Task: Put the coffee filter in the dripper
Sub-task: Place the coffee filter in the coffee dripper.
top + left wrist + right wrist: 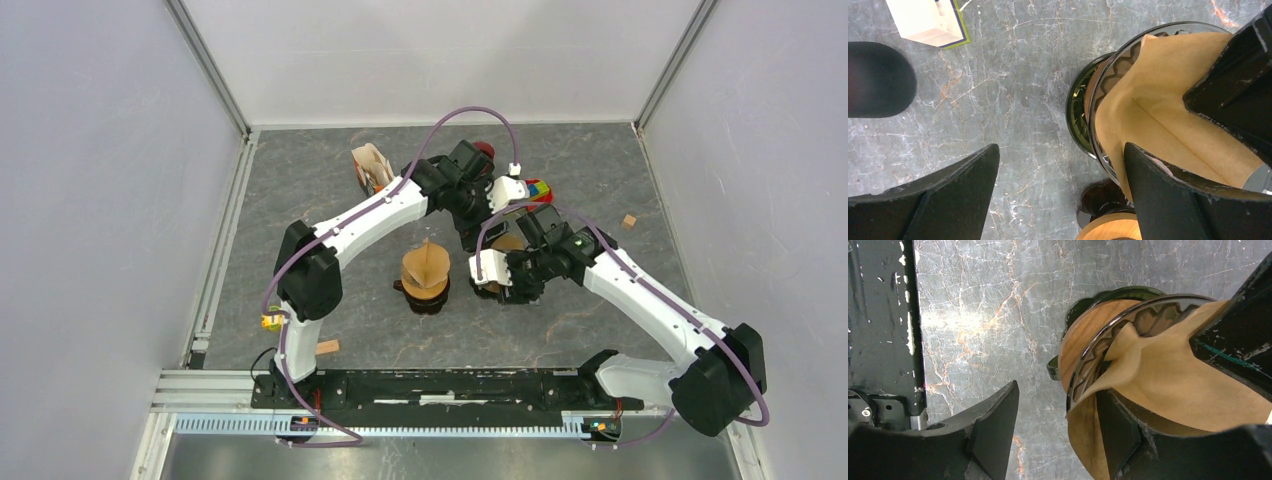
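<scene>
Tan coffee filter — grey, orange-veined tabletop.

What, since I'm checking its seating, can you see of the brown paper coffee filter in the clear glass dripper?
The brown paper coffee filter is thin, matte tan, creased along a seam, opened inside the clear ribbed glass dripper. One edge buckles at the rim. One finger each of the left gripper and right gripper reaches inside over it.
</scene>
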